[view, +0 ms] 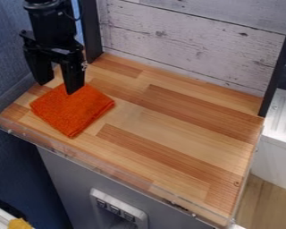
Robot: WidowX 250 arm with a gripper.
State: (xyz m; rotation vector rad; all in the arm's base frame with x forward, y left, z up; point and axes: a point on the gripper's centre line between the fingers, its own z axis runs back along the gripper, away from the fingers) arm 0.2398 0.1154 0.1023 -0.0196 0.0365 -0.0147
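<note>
Black arm (50, 20) in from top edge, upper left, roughly vertical. End effector (59, 86) points down, open, two fingers (72, 76) spread well apart.

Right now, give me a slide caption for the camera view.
Black gripper, its fingers apart, hanging down by a folded orange cloth on a wooden countertop.

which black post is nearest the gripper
The left post, close by the gripper and the orange cloth; the right post stands across the counter, well away from both.
</note>
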